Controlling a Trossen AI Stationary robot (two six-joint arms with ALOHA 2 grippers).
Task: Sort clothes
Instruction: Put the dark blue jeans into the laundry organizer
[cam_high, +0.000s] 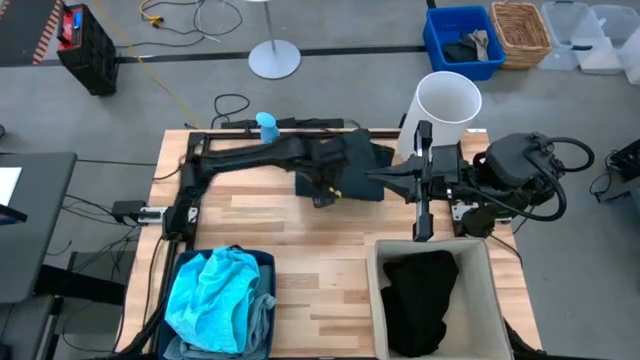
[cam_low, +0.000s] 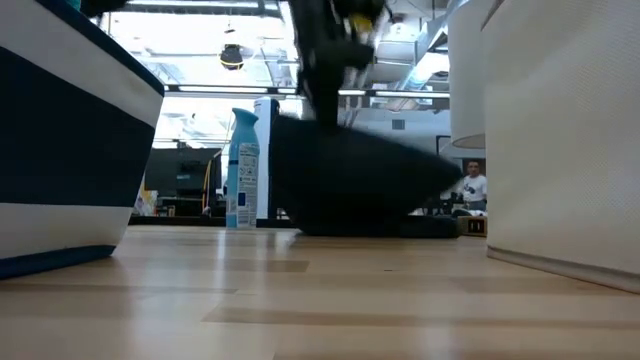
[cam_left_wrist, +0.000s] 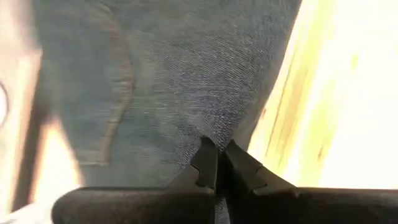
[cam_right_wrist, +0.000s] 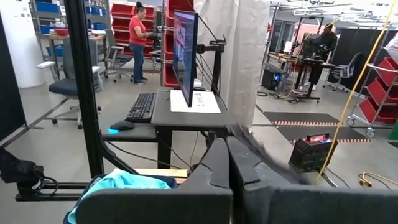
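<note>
One denim garment (cam_left_wrist: 186, 81) — pinched in left tool (cam_left_wrist: 219, 163), table's (cam_high: 300, 230) far side

A blue spray bottle (cam_high: 266, 126) stands at the worktop's (cam_high: 300, 230) twelve o'clock edge; a white cylinder (cam_high: 443, 112) rises at two o'clock.

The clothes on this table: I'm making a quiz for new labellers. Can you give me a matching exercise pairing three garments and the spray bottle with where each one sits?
Things:
1. turquoise garment
2. black garment
3. denim garment
4. spray bottle

Places:
A. standing at the table's far edge
B. on the table's middle, pinched by the left gripper
C. in the pale bin at the near right
D. in the dark blue bin at the near left

Pairs: 1-D, 2-C, 3-B, 4-A
</note>
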